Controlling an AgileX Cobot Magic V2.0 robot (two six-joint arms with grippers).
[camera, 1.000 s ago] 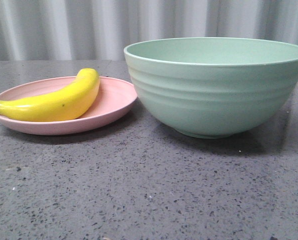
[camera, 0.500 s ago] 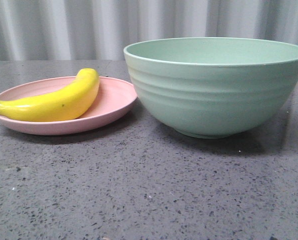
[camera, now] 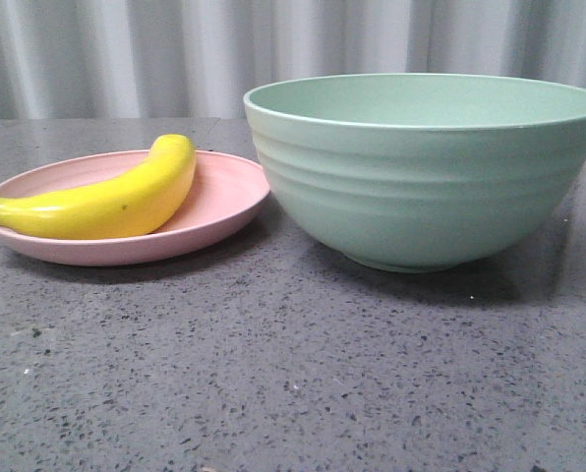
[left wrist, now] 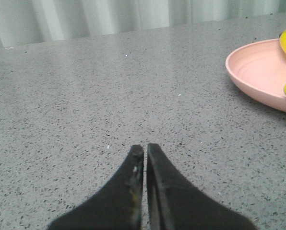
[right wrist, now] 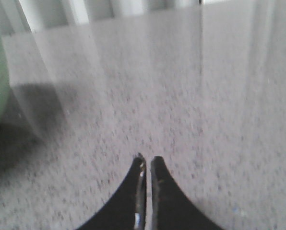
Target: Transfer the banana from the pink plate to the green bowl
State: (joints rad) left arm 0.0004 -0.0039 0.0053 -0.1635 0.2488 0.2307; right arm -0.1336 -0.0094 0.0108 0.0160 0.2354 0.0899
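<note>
On the front view I see nothing changed against the two earlier frames: banana (camera: 101,200), pink plate (camera: 224,197) and green bowl (camera: 426,167) sit exactly where they were, and no arm has entered that view. So the transfer hasn't started.

Left gripper (left wrist: 145,149): fingers pressed together, only a hairline slit between the tips, holding nothing, low over bare speckled tabletop (left wrist: 85,96). Plate sits ahead of the fingertips and well off to one side, apart from them; I can see its rim plus two bits of banana, the yellow body and the greenish stem end poking over the rim.

Right gripper (right wrist: 146,160): fingers also pressed together, empty, over bare table. Frame is blurry. Bowl wall just shows at the far edge of that view, well apart from the fingertips.

My read: both arms parked, zero progress. Left arm is the closer one to the banana. It needs to spread its fingers first, then swing across to the plate. Banana is glossy and curved, so I'd grab mid-body across the width; slip risk otherwise. Bowl wall is tall, so lift needs to clear the rim.
</note>
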